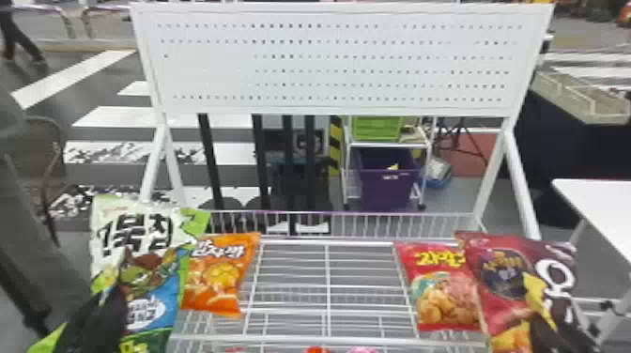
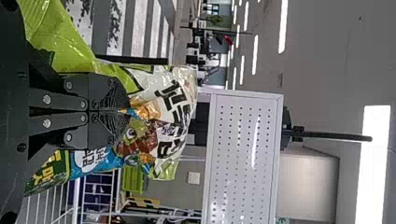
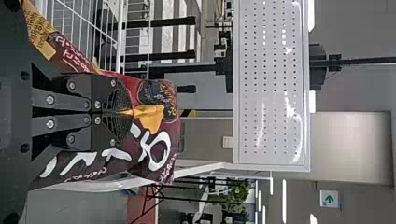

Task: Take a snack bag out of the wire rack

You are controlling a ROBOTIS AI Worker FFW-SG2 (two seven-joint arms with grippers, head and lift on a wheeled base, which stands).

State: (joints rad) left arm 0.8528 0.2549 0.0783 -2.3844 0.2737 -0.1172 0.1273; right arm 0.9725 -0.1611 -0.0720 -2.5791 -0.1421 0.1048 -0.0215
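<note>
Left tool (image 1: 116, 290), at 8 o'clock in the head view, is clamped on a green, white and blue snack bag (image 1: 143, 230). At 4 o'clock, the right tool (image 1: 537, 321) pinches a dark red snack bag (image 1: 493, 256). Both gripped bags stand roughly upright; whether either touches the wire rack (image 1: 327, 281) can't be told. Seen from the rack's middle, an orange snack bag (image 1: 215, 279) sits at 9 o'clock, a bright red snack bag (image 1: 443, 300) at 3 and a white perforated panel (image 1: 338, 63) at 12.
</note>
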